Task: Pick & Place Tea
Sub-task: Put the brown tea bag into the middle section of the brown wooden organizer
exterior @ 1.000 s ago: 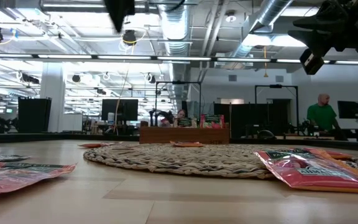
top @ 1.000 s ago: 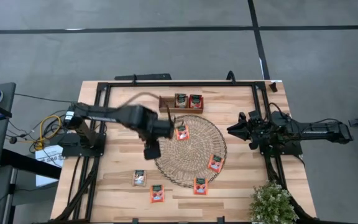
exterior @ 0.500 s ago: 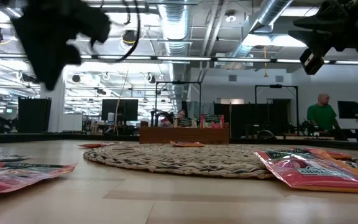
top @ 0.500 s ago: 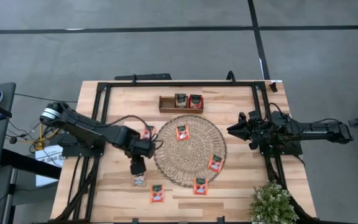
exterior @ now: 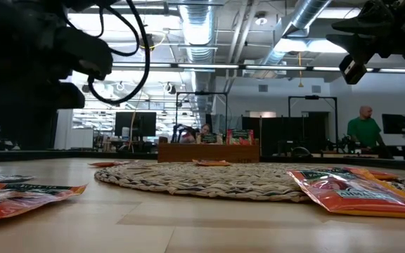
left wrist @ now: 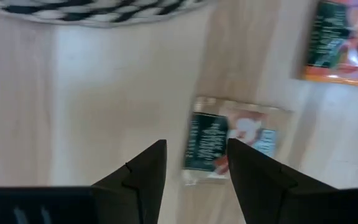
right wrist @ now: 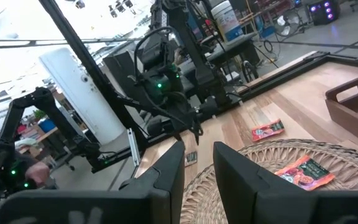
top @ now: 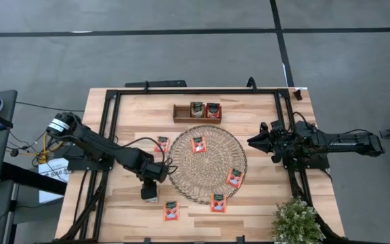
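Several red-orange tea packets lie flat: one on the table left of the round woven mat, two on the mat, two near the front edge. Two more stand in the wooden tray at the back. A beige packet lies flat on the table under my left gripper, which is open, points down and hovers over the packet's dark-label end. My right gripper stands level at the right, open, with nothing between its fingers.
A potted plant stands at the near right corner. Black frame rails run around the tabletop. Bare wood lies between the mat and the left rail. In the low view a person stands far back in the room.
My left gripper has come from high over the mat's far left side toward the table's near edge and down, tipping to point more steeply downward. It now stands low over the beige packet. The packets have stayed where they were.
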{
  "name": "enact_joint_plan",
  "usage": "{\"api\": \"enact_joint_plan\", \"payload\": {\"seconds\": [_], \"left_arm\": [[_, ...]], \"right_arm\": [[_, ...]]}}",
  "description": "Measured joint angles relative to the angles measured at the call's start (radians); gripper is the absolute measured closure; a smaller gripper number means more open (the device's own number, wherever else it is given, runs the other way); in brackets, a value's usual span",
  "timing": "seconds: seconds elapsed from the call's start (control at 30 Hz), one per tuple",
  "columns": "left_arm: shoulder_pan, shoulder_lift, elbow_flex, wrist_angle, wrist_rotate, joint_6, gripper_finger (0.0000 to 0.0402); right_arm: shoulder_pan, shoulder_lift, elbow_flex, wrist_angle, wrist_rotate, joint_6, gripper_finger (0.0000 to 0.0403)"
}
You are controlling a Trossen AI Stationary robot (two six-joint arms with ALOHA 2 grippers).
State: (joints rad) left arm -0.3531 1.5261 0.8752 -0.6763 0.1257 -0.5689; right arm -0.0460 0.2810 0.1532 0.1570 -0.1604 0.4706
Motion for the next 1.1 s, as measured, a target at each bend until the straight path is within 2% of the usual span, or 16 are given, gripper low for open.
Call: {"api": "enact_joint_plan", "payload": {"seconds": [0.2,0.37,0.7,1.1], "left_arm": [[-0.002,0.012,-0.030,0.046,0.044,-0.004,0.0240],[-0.002,0.016,-0.062,0.091,0.030,-0.020,0.0240],[-0.001,0.129,-0.059,0.124,0.046,-0.001,0.0240],[-0.004,0.127,-0.062,0.124,-0.019,0.002,0.0240]], "right_arm": [[0.000,0.000,0.000,0.000,0.000,0.000,0.0324],[0.000,0.000,0.000,0.000,0.001,0.000,0.0324],[0.000,0.000,0.000,-0.003,0.003,0.000,0.0324],[0.000,0.000,0.000,0.000,0.003,0.001,0.0324]]}}
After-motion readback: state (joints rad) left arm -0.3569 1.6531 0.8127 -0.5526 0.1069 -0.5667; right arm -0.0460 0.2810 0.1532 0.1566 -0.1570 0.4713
